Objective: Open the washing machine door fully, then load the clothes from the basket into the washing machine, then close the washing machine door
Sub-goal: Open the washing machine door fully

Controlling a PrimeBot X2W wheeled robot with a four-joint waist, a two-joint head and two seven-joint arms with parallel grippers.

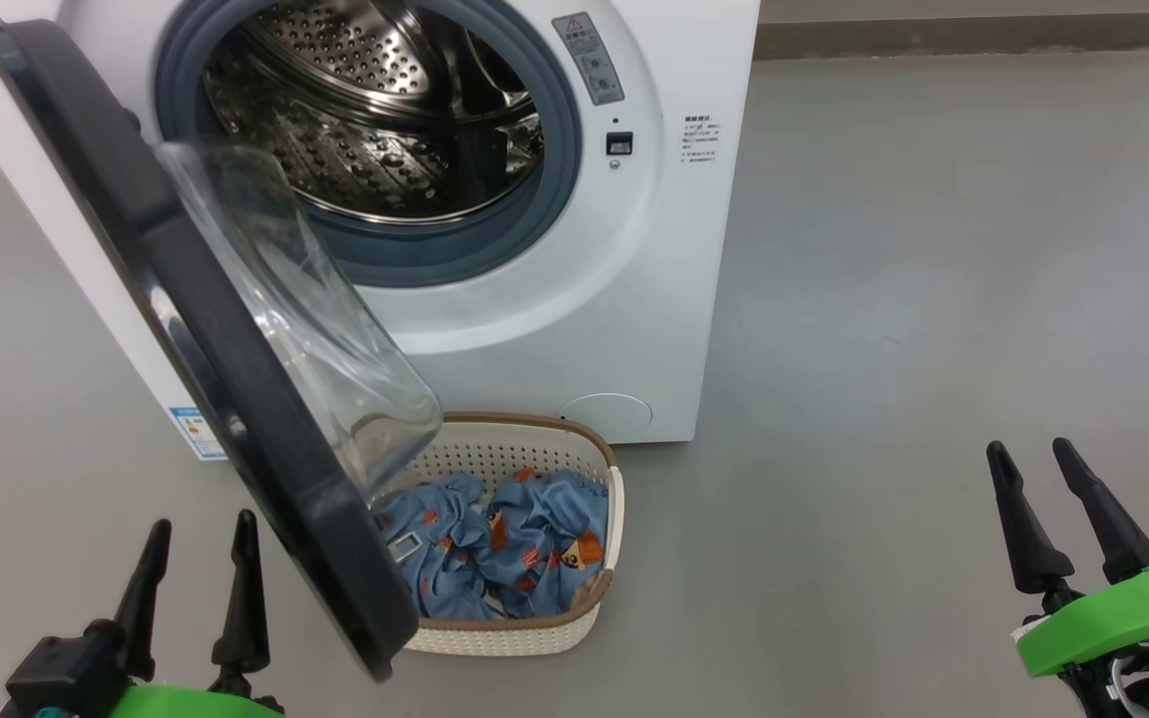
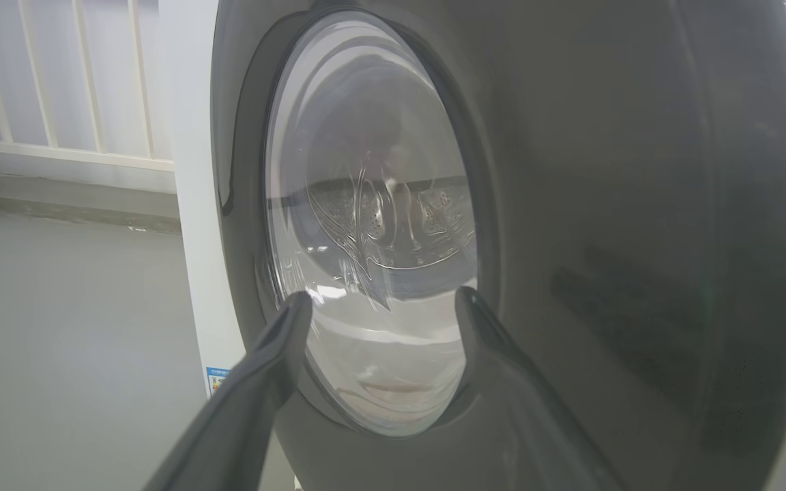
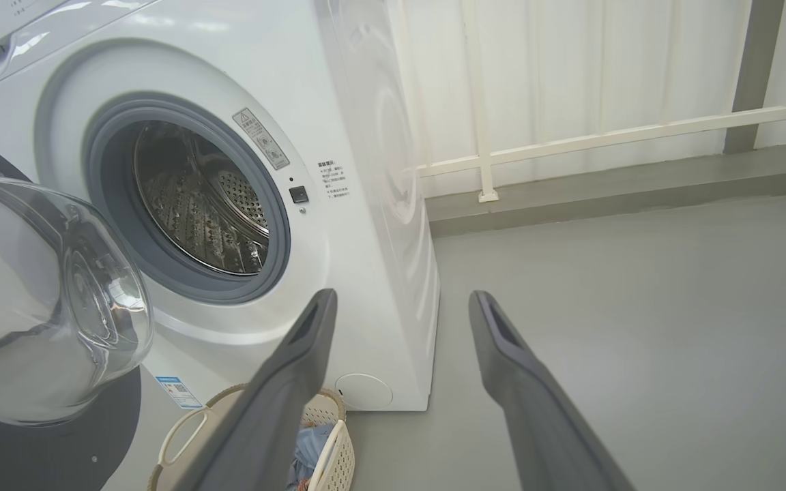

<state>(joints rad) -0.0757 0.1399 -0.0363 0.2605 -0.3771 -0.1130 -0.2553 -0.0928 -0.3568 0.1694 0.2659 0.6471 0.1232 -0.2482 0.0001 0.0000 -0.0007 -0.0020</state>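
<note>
Carrying several labels, the washing machine (image 1: 555, 329) shows a grey strip sticker (image 1: 589, 58) with a red warning triangle at the upper right of its opening, a small block of dark print (image 1: 701, 138) farther right, and a blue and white sticker (image 1: 197, 431) at its lower left corner; all the writing is too small to read. Its body is smooth glossy white, with a faint round cover (image 1: 607, 412) near the bottom of the front. A thick grey rubber gasket (image 1: 555, 150) rings the perforated steel drum (image 1: 365, 110), which has a bright, dimpled wall. The washing machine door (image 1: 186, 299) stands open to the robot's left, a wide shiny black ring with a bulging clear glass bowl (image 1: 315, 329) facing the drum side. On the grey floor (image 1: 934, 299) just before the machine sits the basket (image 1: 515, 638), cream perforated plastic with a brown woven-look rim and white handles; in the head view the door's lower edge hides its left side. The clothes (image 1: 535, 538) lie crumpled inside it, soft light blue fabric with small orange and brown figures. The left gripper (image 1: 203, 519) is at the door's outer face, its dark tapered fingers spread and holding nothing. The right gripper (image 1: 1029, 445) hangs well to the right of the basket over bare floor, fingers likewise spread and empty.
</note>
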